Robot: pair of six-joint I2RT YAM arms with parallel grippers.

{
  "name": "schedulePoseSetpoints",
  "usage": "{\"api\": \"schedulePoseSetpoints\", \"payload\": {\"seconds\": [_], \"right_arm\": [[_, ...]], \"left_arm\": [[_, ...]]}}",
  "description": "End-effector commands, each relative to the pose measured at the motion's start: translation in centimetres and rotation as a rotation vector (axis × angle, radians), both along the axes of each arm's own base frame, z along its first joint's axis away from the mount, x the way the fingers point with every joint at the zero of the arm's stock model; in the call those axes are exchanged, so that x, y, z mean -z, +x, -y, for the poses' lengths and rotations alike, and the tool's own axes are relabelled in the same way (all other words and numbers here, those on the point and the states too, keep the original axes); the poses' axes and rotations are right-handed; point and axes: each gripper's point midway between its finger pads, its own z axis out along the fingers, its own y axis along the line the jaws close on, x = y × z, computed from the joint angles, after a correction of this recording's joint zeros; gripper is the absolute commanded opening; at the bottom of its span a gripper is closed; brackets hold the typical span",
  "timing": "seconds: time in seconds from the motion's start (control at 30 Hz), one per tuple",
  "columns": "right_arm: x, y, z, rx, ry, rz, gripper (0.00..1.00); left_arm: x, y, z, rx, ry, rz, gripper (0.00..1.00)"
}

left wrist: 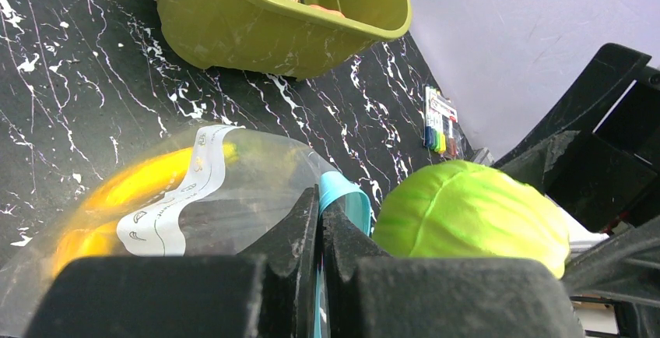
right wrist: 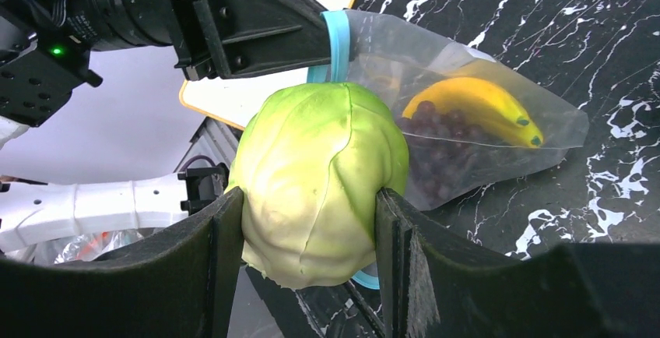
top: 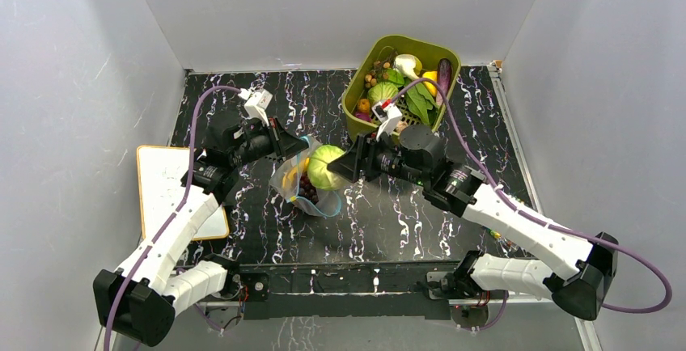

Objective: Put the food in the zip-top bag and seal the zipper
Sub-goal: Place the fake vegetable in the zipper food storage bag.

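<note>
— Where is the cabbage [right wrist: 319,182]?

— Between the jaws of the right claw [right wrist: 311,221], which press on its two sides, spread about as wide as the head itself. It hangs above the table [top: 243,108], right at the mouth of the bag [right wrist: 498,147].

— Is it inside yet?

— It does not look so. From the right wrist, the blue strip [right wrist: 338,38] of the bag's mouth runs up behind the cabbage and reappears below it, so the head seems to sit at the opening, not past it (whether it touches the strip cannot be told).

— Who holds the mouth up?

— The left claw [left wrist: 319,221], pressed tight on the top of the strip. From above, it comes in from the left and the right claw from the right, with the bag between them.

— So which way must the cabbage go?

— Onward along the right claw's own reach, toward the left arm and down into the bag. The bag's body lies on the table beyond the strip, with a banana [right wrist: 475,104] and dark grapes [right wrist: 436,132] already in it.

— Any trouble ahead?

— The head looks nearly as broad as the opening, so it may catch on the strip. More food waits in the tub [top: 353,96], well behind the right arm.
</note>
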Motion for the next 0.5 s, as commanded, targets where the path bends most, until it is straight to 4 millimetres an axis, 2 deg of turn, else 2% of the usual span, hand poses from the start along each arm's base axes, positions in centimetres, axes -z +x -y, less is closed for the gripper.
{"api": "schedulePoseSetpoints", "payload": {"seconds": [0.0,0.17,0.33,0.47], "right_arm": [[-4.8,-0.5,-0.8,-0.004,0.109,0.093,0.29],[-5.7,-1.8,-1.0,-0.040,0.100,0.110,0.30],[-4.5,-2.7,-2.4,-0.090,0.088,0.089,0.30],[-3.1,-1.1,-2.1,-0.005,0.024,0.104,0.30]], "left_arm": [[-1.6,0.0,0.2,0.010,-0.011,0.033,0.00],[-1.5,0.0,0.0,0.002,0.001,0.022,0.00],[-1.6,-0.1,0.2,0.010,-0.005,0.019,0.00],[-1.8,-0.4,0.2,0.021,-0.005,0.008,0.00]]}}
